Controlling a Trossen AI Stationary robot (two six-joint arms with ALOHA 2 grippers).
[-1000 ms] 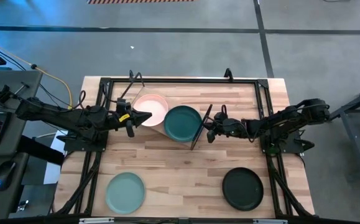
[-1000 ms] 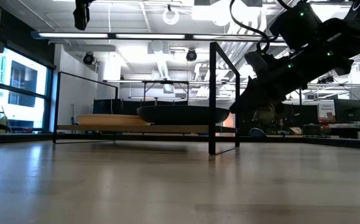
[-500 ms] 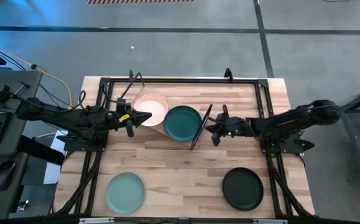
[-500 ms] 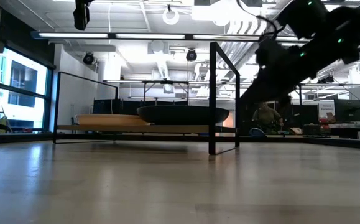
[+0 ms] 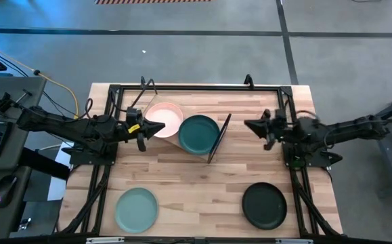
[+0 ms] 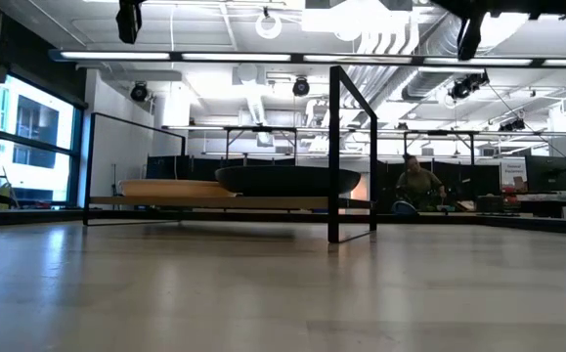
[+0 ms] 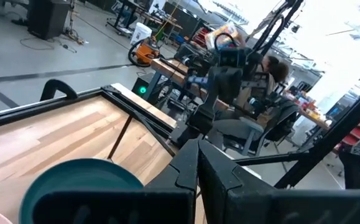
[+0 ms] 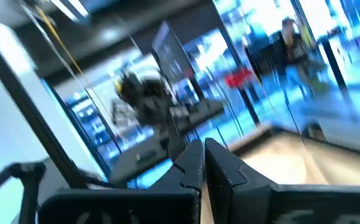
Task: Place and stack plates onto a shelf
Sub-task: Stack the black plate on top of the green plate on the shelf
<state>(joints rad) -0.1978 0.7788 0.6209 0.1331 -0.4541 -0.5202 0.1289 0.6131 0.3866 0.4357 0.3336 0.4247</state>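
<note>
Surface (image 5: 202, 186) carries shelf (image 5: 212, 142): teal plate (image 5: 198, 133), pink plate (image 5: 167, 116) on shelf. Left tool (image 5: 156, 127) clenched over pink plate; right tool (image 5: 252, 125) clenched, beside shelf.

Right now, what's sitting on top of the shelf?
On the shelf sit the pale pink plate and the dark teal plate, side by side. Whether their rims overlap cannot be told; the board beneath them is mostly covered.

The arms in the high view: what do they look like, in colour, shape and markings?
Both arms are dark, slim and jointed, with cables running along them. Each ends in a tool of two dark pointed fingers. The left tool has a small yellow mark behind it; the right tool shows no mark.
</note>
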